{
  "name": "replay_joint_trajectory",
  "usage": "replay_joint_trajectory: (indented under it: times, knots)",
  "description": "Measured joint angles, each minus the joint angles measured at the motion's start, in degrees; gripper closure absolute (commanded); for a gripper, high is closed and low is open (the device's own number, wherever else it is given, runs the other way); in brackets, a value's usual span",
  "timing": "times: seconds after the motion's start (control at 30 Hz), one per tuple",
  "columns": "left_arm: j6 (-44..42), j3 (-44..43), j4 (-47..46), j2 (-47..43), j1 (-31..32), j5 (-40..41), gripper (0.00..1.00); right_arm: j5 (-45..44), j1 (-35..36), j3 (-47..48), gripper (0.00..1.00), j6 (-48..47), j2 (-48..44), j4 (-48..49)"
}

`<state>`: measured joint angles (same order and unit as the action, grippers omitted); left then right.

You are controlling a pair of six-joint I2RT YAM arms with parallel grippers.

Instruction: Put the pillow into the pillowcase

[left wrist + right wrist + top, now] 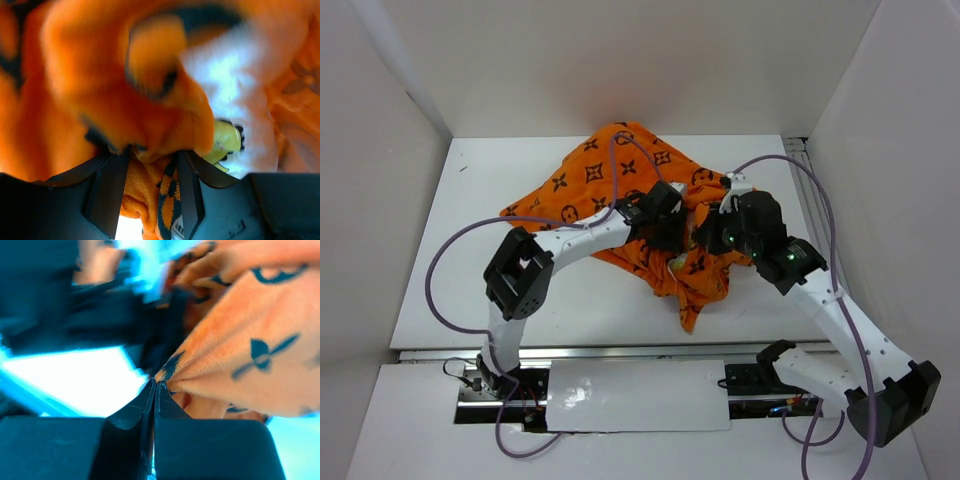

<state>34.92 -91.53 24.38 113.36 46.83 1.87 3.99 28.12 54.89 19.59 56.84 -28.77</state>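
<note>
The orange pillowcase [610, 175] with dark motifs lies crumpled at the middle of the white table [460, 250]. Both grippers meet at its right side. My left gripper [670, 225] has a loose bunch of the pillowcase [100, 75] between its half-spread fingers [112, 190], close in front of its camera. Beside that bunch, the white pillow [235, 80] shows with a yellow-green printed figure. From above, only a small pale bit of pillow [677, 263] peeks out of the cloth. My right gripper [156, 383] is shut, pinching a gathered fold of the pillowcase [240, 355] at its tips.
White walls [380, 180] enclose the table on the left, back and right. Purple cables [445, 250] loop over the table from both arms. A metal rail [620, 352] runs along the near edge, behind a white plate [630, 395].
</note>
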Motion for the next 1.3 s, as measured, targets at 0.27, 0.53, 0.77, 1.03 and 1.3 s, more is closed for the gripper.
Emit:
replay_joint_trajectory:
  times: [0.27,0.53,0.77,1.03,1.3]
  knots:
    - [1.6,-5.6,1.4,6.9,-1.4,-3.4,0.46,15.8,-1.0,1.5,1.0,-1.2,-0.9,5.2]
    - [3.2,-4.2,-0.3,6.7,-2.1,-5.9,0.51,18.0,-3.5,4.6,1.0,-1.0,0.1,7.7]
    - [2.6,6.6,-1.2,-9.3,-2.3,-1.0,0.86,5.8,-4.4,4.8,0.62,0.2,1.1,4.4]
    - [0.7,6.8,-0.8,-20.5,-2.6,2.7,1.0,1.4,-4.9,4.7,0.0,0.3,4.8,3.1]
    - [-2.4,6.4,2.2,-18.3,-1.2,4.1,1.0,-0.5,-4.9,3.6,0.04,-0.8,4.1,1.8]
